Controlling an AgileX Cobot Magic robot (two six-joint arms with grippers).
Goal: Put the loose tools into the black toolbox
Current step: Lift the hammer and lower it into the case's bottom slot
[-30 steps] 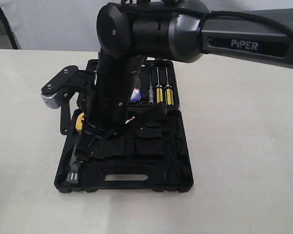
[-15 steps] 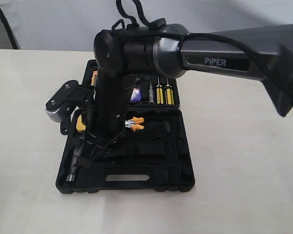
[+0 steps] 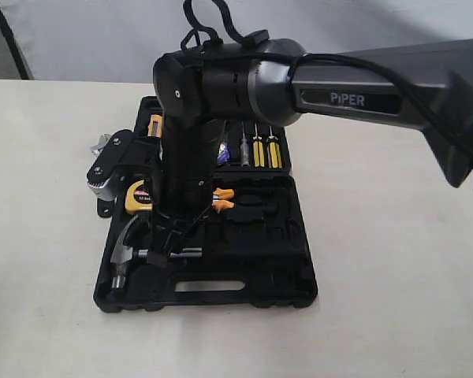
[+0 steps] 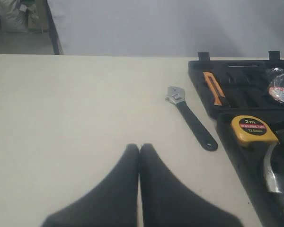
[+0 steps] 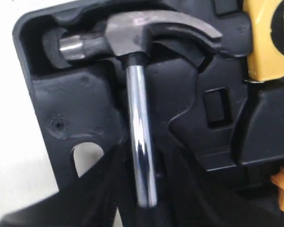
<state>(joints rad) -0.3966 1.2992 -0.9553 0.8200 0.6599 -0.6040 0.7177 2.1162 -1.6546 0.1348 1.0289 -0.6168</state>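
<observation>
Left wrist view alone: closed left pincer (image 4: 139, 147), whole wrench (image 4: 191, 118); right wrist view: right pincer (image 5: 144, 158) astride hammer (image 5: 139, 94) shaft, grip unclear

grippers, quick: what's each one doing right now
Left gripper: closed, holding nothing.
Right gripper: fingers either side of the hammer shaft, which lies in the black toolbox; whether it grips cannot be told.

The cream table (image 4: 61, 104) carries the open black toolbox (image 3: 303, 252), directly beneath the right gripper (image 3: 162, 253). A silver adjustable wrench (image 4: 189, 118) lies flat on the bare top ahead of the left gripper (image 4: 139, 147), just beside the toolbox's edge.
</observation>
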